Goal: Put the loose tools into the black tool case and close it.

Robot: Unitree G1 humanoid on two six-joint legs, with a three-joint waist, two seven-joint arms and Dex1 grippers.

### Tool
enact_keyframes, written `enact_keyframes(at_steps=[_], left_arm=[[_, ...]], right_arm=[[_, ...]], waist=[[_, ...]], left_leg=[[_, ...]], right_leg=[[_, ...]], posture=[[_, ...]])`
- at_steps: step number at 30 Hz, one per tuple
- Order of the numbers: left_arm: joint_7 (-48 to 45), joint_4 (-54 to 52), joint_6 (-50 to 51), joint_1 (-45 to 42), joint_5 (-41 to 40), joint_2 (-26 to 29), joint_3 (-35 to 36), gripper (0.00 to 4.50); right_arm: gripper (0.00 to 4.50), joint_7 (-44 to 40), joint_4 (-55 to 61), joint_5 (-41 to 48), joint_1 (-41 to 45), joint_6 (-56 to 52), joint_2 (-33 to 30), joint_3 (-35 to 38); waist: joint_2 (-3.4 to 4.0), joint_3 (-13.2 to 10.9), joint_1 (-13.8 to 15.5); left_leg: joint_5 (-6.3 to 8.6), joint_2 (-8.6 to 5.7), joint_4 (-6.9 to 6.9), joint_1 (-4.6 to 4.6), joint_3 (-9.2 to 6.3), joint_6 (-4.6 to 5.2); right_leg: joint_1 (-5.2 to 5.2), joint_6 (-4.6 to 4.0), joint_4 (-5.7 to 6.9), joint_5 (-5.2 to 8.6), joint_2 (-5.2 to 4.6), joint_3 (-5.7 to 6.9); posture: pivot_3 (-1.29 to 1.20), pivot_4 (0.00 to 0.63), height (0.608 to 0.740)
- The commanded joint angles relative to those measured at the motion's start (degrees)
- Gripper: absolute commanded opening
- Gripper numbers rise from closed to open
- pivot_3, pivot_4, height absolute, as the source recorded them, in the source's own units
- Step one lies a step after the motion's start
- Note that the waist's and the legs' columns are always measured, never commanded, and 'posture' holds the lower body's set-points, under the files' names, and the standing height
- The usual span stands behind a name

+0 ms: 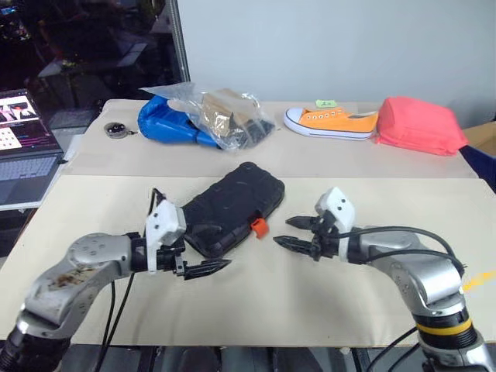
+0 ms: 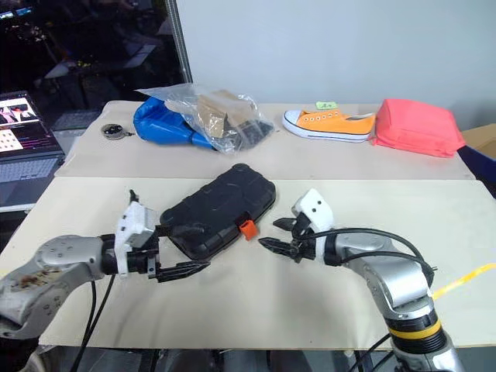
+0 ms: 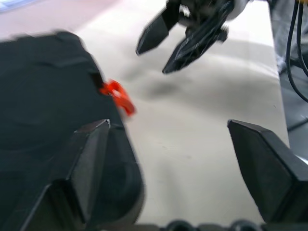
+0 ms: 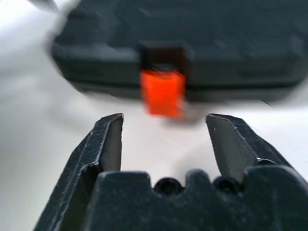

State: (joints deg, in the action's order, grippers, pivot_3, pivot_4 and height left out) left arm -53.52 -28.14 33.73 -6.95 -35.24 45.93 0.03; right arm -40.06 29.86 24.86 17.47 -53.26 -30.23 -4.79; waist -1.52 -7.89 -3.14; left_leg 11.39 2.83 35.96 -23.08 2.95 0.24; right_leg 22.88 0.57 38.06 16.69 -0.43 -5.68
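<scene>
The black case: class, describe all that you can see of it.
The case is flat, black, ribbed plastic with rounded corners. It is closed and lies slantwise on the tan table. A small orange latch sticks out from its edge towards the open right gripper. The open left gripper is at its near corner; contact is unclear.

- beige flat table (image 1: 325,310) carries a closed black ribbed plastic tool case (image 1: 232,208);
- behind: blue boxing glove, clear plastic bag (image 1: 229,116), orange canvas sneaker (image 1: 331,122), pink fabric bundle (image 1: 419,125), small round metal object (image 1: 116,129)

both arms reach inward, left gripper (image 1: 195,254) and right gripper (image 1: 298,232) empty, fingers spread.
</scene>
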Motion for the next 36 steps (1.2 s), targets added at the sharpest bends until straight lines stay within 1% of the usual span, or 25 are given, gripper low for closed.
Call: enact_keyframes(at_steps=[1, 5, 11, 18, 25, 28, 30, 32, 36], left_arm=[[-1.01, 4.37, -2.66, -0.90, 3.99, -0.31, -2.26, 4.07], [-2.38, 7.42, -4.16, -1.00, 5.78, -1.13, -3.88, 4.07], [-3.10, 7.77, -4.87, -1.44, 6.14, -1.52, -4.03, 4.07], [-3.26, 6.99, -4.65, -0.77, 6.32, -1.54, -3.37, 4.07], [-2.94, 7.10, -5.08, -0.31, 6.83, -1.25, -2.47, 4.07], [-3.03, 7.25, -5.39, -0.16, 6.98, -1.10, -2.24, 4.11], [-3.07, 7.60, -5.55, -0.36, 7.13, -1.03, -2.20, 4.11], [-3.18, 8.13, -5.62, -0.81, 7.21, -1.00, -2.18, 4.11], [-3.28, 8.96, -5.96, -1.35, 7.57, -0.98, -2.46, 4.11]], right_arm=[[3.17, 4.64, 2.46, -0.21, 0.03, -1.59, 2.88, -2.71], [3.17, 9.51, -0.16, -3.79, 0.90, -1.69, 4.56, -5.65], [3.17, 12.57, -3.67, -5.72, 2.48, -1.32, 6.09, -6.66], [3.17, 12.59, -7.64, -6.77, 4.29, 0.00, 7.94, -8.72], [3.17, 12.00, -9.40, -7.69, 5.00, 1.53, 8.45, -9.39], [2.46, 11.68, -10.18, -8.41, 5.41, 3.05, 8.76, -10.22], [1.76, 11.47, -10.48, -8.97, 5.65, 3.91, 8.86, -11.02], [1.20, 11.18, -10.60, -9.55, 5.80, 4.50, 8.83, -11.64], [1.18, 10.43, -9.83, -10.46, 5.83, 6.47, 8.50, -11.67]], waist=[[0.00, 0.00, 0.02], [0.04, 0.03, 0.28], [0.03, 0.03, 0.49], [0.03, 0.03, 0.47], [0.03, 0.03, 0.43], [0.03, 0.03, 0.37], [0.03, 0.03, 0.36], [0.03, 0.03, 0.31], [0.03, 0.03, 0.16]], left_leg=[[-0.03, 0.00, 0.00, 0.05, 0.00, 0.00], [-0.05, 0.01, 0.01, 0.21, 0.01, 0.00], [-0.04, -0.01, 0.00, 0.21, 0.03, 0.00], [-0.04, 0.01, -0.02, 0.20, 0.01, 0.00], [-0.04, 0.01, -0.03, 0.21, 0.00, 0.00], [-0.04, 0.01, -0.03, 0.21, 0.01, 0.00], [-0.04, 0.02, -0.03, 0.21, 0.01, 0.00], [-0.04, 0.02, -0.03, 0.22, 0.01, 0.00], [-0.04, 0.03, -0.02, 0.24, 0.01, 0.00]], right_leg=[[-0.06, 0.12, 0.00, 0.07, 0.01, 0.03], [-0.24, 0.16, -0.01, 0.09, -0.03, 0.03], [-0.30, -0.07, -0.05, -0.04, -0.12, 0.02], [-0.28, -0.08, -0.04, -0.04, -0.07, 0.04], [-0.29, -0.04, -0.05, -0.02, -0.08, 0.05], [-0.28, -0.03, -0.05, -0.01, -0.08, 0.04], [-0.28, -0.03, -0.05, -0.01, -0.08, 0.04], [-0.28, -0.01, -0.04, 0.00, -0.08, 0.04], [-0.28, 0.05, -0.03, 0.03, -0.05, 0.04]], posture=[[0.00, 0.150, 0.740], [0.00, 0.150, 0.740], [0.00, 0.150, 0.740], [0.00, 0.150, 0.740], [0.00, 0.150, 0.740], [0.00, 0.150, 0.740], [0.00, 0.150, 0.740], [0.00, 0.150, 0.740], [0.00, 0.150, 0.740]])
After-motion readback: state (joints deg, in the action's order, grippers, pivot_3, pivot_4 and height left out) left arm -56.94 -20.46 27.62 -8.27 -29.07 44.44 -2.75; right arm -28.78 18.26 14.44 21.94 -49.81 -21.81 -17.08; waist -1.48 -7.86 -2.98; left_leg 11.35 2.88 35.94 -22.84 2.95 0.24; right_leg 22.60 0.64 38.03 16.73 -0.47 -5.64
